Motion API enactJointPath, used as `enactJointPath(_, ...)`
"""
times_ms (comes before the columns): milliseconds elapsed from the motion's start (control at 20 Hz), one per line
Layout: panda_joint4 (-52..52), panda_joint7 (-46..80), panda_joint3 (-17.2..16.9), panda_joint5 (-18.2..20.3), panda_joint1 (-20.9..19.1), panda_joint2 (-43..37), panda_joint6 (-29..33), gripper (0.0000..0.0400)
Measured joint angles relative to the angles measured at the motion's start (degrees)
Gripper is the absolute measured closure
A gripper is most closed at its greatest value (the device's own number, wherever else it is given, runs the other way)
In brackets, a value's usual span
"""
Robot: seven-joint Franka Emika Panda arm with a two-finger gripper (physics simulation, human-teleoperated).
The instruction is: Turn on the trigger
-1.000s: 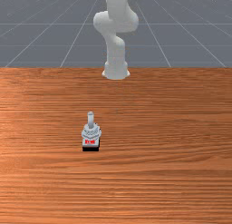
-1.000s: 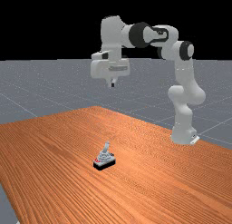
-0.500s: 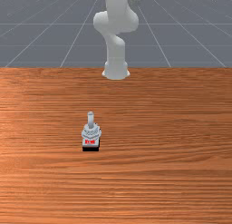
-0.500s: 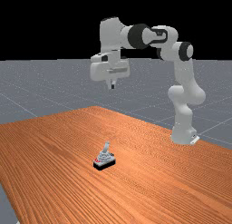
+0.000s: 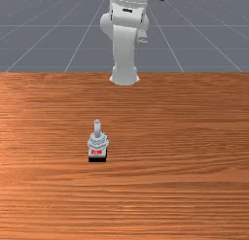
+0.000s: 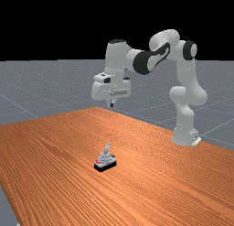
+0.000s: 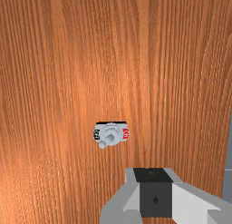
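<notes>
Hanging well above the wood, the gripper (image 6: 111, 104) is basically closed up: in the wrist view its two dark fingertips meet, and there's nothing pinched between them. It points down, with open air between it and the trigger (image 5: 97, 144), so those two are well apart. The trigger's that little grey toggle switch on a black base. In the far view it's pretty much below the gripper, and in the wrist view it sits out past the fingertips. The lever (image 7: 105, 141) leans away from the red label (image 7: 126, 134) and over toward the black label (image 7: 96, 134), which looks like it says OFF, so yeah, not flipped on. From the front view it's a bit left of the middle, red label on the side nearest the camera, lever tipped toward the arm. All of that stands on the orange-brown table (image 6: 55, 152), grain running all over it. Further back, the arm (image 6: 185, 94) goes up from its base (image 5: 125, 77) at the table's far edge in the front view, then reaches across toward the far view's left. Behind that you get the grey floor (image 5: 29, 30) with pale grid lines, then plain black way out beyond it in the far view.
</notes>
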Motion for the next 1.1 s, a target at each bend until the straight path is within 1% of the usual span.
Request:
enactJointPath(50, -1.51, -0.57, 0.09, 1.13, -0.2, 0.35, 1.99, 0.04)
enactJointPath(150, -3.56, -0.74, 0.08, 1.71, -0.2, 1.08, 4.72, 0.04)
enactJointPath(200, -4.46, -2.08, 0.4, 3.87, -0.71, 1.37, 6.1, 0.04)
enactJointPath(250, -4.96, 0.04, 0.34, 5.63, -0.81, 1.75, 6.81, 0.04)
enactJointPath(300, -5.45, -0.47, 0.01, 1.92, -0.13, 2.03, 7.35, 0.04)
enactJointPath(350, -5.96, -0.37, 0.35, 5.35, -0.78, 2.28, 8.3, 0.04)
enactJointPath(550, -8.24, 8.97, -0.87, 5.57, 0.31, 4.56, 12.71, 0.04)
enactJointPath(600, -8.96, 9.35, -0.98, 5.57, 0.4, 5.37, 14.2, 0.04)
enactJointPath(700, -10.32, 5.97, -0.59, 5.38, 0.03, 6.89, 17.13, 0.04)
enactJointPath(750, -7.83, 1.29, 0.12, 5.33, -0.58, 8.91, 13.8, 0.04)
enactJointPath(800, -8.49, 1.36, 0.11, 5.3, -0.59, 9.32, 15.09, 0.04)
enactJointPath(850, -11.04, -2.9, 2.09, 10.61, -2.81, 8.96, 19.27, 0.04)
enactJointPath(900, -11.28, -3.47, 2.42, 11.26, -3.19, 9.61, 20.04, 0.04)
enactJointPath(1000, -11.16, -7.81, 4.72, 16.26, -5.75, 11.36, 20.47, 0.04)
enactJointPath(1050, -11.43, -7.73, 4.77, 16.09, -5.85, 11.88, 21.39, 0.04)
enactJointPath(1100, -11.82, -6.56, 4.22, 14.67, -5.31, 12.15, 22.5, 0.04)
